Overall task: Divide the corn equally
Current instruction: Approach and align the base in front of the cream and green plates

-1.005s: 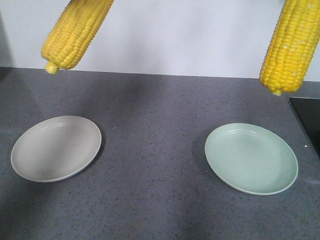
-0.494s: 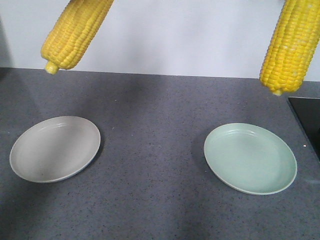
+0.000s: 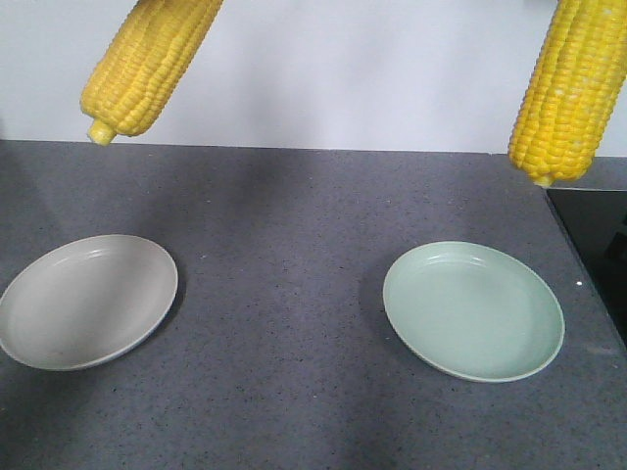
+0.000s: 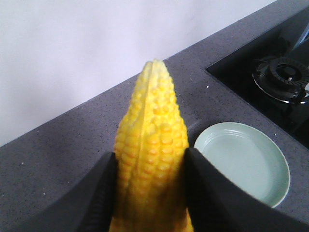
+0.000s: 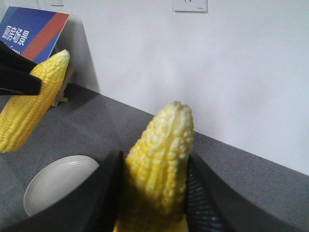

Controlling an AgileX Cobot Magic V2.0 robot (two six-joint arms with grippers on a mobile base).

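Both plates have slid left in the front view since a second ago, the beige one now cut by the frame edge, while the two cobs sit where they were; we judge the base or camera has shifted, not the arms.

Nearest to us on the grey surface (image 3: 294, 392) lie the beige plate (image 3: 86, 300) and the green plate (image 3: 473, 309), both without corn. Above them hang the cobs, tips down: the left cob (image 3: 147, 64) up and slightly right of the beige plate, the right cob (image 3: 571, 93) up and right of the green one.

In the wrist views, our left gripper (image 4: 150, 193) clamps its cob across the thick middle, and our right gripper (image 5: 154, 193) does the same. Beyond the green plate is a hob (image 4: 285, 79); behind all stands the white wall (image 3: 372, 69).

We judge the cobs stiff, fairly light for their bulk, and round enough to roll. The kernel rows give grip, so a mid-body hold suits; lowering close before release should stop them rolling off.
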